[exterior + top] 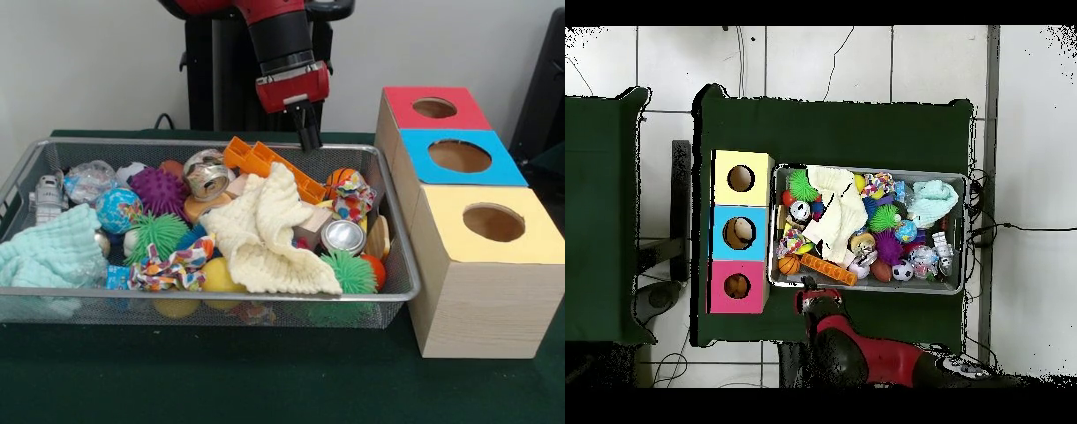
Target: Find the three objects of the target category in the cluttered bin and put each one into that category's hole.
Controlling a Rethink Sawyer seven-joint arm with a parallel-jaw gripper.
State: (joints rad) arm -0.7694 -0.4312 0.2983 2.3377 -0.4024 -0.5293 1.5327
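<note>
The wire mesh bin (399,231) is full of mixed toys; it also shows in the overhead view (968,232). An orange round toy with dark stripes (339,177), a small basketball, lies at the bin's far right, half hidden behind a patterned cloth scrap; overhead it is in the corner nearest the red box (789,265). No animal toy can be made out. The red-panelled box's hole (434,108) (737,286) is open. My gripper (310,140) (807,295) hangs above the bin's far rim by an orange plastic piece, fingers together, holding nothing.
Blue-panelled box (503,168) and yellow-panelled box (446,212) stand in a row with the red one beside the bin. A cream cloth (265,234), a mint cloth (48,252), spiky balls (161,190), a silver can (342,237) and the orange plastic piece (265,162) crowd the bin.
</note>
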